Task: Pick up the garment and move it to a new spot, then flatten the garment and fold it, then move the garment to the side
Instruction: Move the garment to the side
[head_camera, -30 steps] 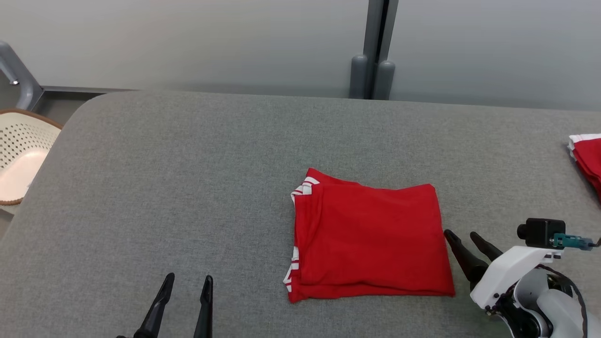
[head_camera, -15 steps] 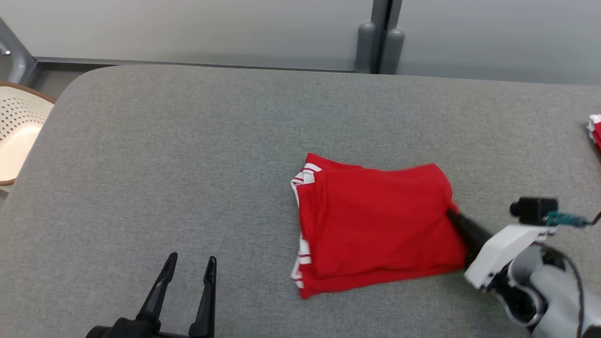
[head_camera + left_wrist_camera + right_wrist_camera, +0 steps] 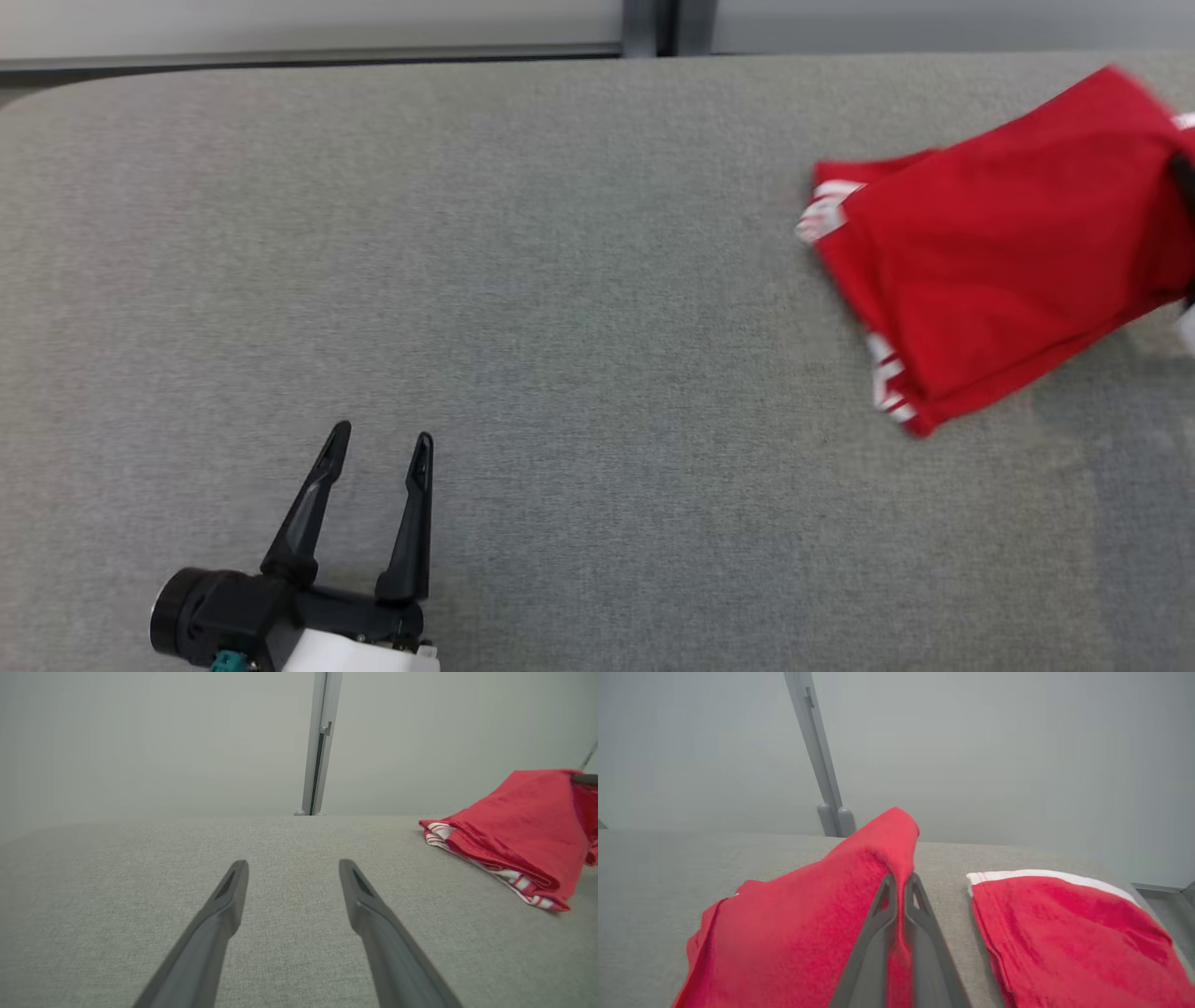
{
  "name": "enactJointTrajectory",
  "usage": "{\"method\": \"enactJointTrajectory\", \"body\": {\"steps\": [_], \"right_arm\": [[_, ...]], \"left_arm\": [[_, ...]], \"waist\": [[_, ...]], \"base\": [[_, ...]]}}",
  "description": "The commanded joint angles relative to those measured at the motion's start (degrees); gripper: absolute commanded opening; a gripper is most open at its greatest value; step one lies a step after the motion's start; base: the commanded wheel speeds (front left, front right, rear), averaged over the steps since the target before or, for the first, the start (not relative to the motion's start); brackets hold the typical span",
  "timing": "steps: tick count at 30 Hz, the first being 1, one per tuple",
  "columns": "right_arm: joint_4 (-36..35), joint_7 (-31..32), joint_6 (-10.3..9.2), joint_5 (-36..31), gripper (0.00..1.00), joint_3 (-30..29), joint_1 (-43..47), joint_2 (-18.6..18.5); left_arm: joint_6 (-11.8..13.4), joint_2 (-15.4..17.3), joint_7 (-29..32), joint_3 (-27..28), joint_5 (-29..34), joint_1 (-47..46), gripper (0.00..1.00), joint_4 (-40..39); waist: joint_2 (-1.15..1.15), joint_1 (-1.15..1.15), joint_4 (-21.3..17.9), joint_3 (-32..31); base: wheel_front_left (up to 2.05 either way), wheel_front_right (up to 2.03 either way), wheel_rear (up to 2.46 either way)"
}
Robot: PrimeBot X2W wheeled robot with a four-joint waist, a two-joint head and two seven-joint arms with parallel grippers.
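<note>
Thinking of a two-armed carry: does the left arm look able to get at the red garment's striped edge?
Probably yes: bare grey surface lies between the open left pincer and the garment, though it sits far across, pinched in the right pincer.

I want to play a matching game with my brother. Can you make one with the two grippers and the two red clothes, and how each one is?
Things:
1 left gripper
2 right gripper
3 striped garment
4 other garment

States:
A raised at one edge
B open, holding nothing
C lying flat on the table
D shut on cloth

Pairs: 1-B, 2-D, 3-A, 4-C.
</note>
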Motion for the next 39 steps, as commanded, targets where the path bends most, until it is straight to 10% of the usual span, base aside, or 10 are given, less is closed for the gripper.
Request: {"method": "enactJointTrajectory", "body": {"steps": [1, 15, 16, 18, 19, 39], "right_arm": [[0.1, -0.4, -0.03, -0.7, 0.0, -0.7, -1.5, -1.5], [0.9, 1.4, -0.03, -5.4, 0.0, -8.4, -8.2, -14.5], [1.7, 1.4, -0.04, -5.9, 0.09, -9.2, -8.7, -14.8], [3.2, 0.7, -0.04, -7.4, 1.0, -10.9, -9.6, -14.5], [4.1, 0.3, -0.03, -8.6, 1.0, -11.6, -10.0, -14.1], [-1.0, -8.4, -0.03, -28.2, 1.0, -17.5, 15.8, 16.2]], "left_arm": [[-0.3, 0.2, 0.0, 0.2, 0.5, -1.4, 1.0, -0.4], [-2.2, 0.2, 0.0, 1.3, 2.7, -7.1, 1.0, -1.4], [-2.2, 0.2, 0.0, 1.1, 2.8, -7.6, 1.0, -1.5], [-2.3, 0.2, 0.0, 0.7, 3.0, -8.5, 1.0, -2.0], [-2.5, 0.2, 0.0, 0.4, 3.0, -8.9, 1.0, -2.2], [4.6, 0.1, 0.0, 0.5, -5.1, -2.1, 1.0, 2.7]], "waist": [[0.0, 0.0, -2.1, 2.4], [0.0, 0.0, -4.8, 10.8], [0.0, 0.0, -4.8, 11.2], [0.0, 0.0, -4.8, 11.8], [0.0, 0.0, -4.8, 11.8], [0.0, 0.0, -2.4, -8.0]], "base": [[0.0, 0.0, 0.0], [0.0, 0.0, 0.0], [0.0, 0.0, 0.0], [0.0, 0.0, 0.0], [0.0, 0.0, 0.0], [0.0, 0.0, 0.0]]}}
